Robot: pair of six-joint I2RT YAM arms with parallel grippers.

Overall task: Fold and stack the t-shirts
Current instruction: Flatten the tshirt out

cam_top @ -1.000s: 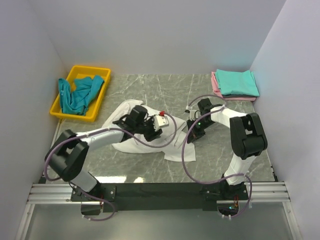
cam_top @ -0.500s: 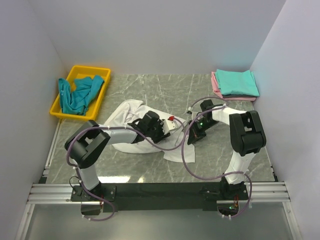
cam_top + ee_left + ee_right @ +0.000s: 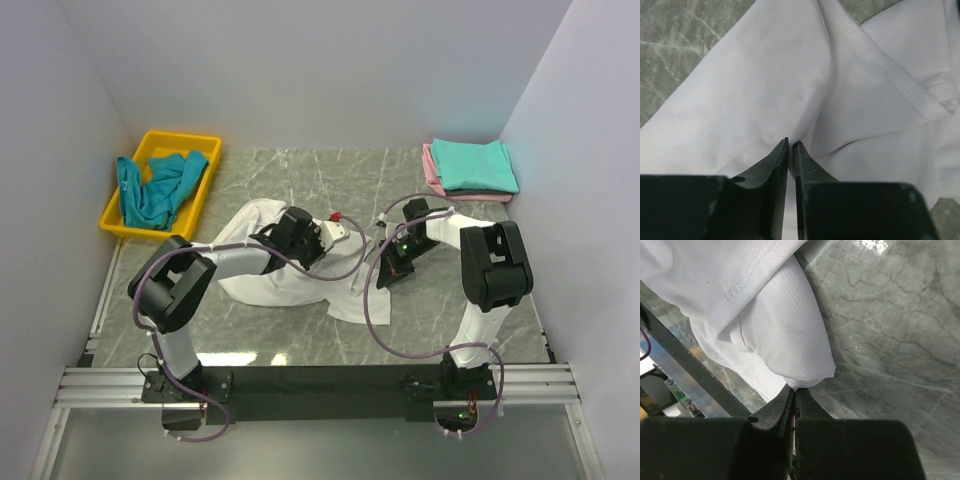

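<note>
Near the middle of the desk [image 3: 300, 180] lies the white t-shirt [image 3: 290, 285], rumpled and unfolded, with both arms reaching onto it. The left gripper [image 3: 335, 228] has drawn its jaws in from a half-open stance a second ago to a narrow pinch; the wrist view shows the left gripper [image 3: 790, 142] with its tips almost together on a raised fold of the white t-shirt [image 3: 765, 90]. It has also shifted, first toward the right and then toward the far side of the desk, and the left arm's elbow has swung inward from the left edge. The right gripper [image 3: 385, 272] sits where it was, and its wrist view shows the right gripper [image 3: 794, 390] closed tight on a sleeve edge of the white t-shirt [image 3: 775, 325], lifted a little off the desk. The yellow tray [image 3: 205, 190] at far left holds a crumpled teal t-shirt [image 3: 155, 190], unchanged. At the far right corner the folded teal t-shirt [image 3: 475, 165] rests on the pink t-shirt [image 3: 430, 170], as before.
</note>
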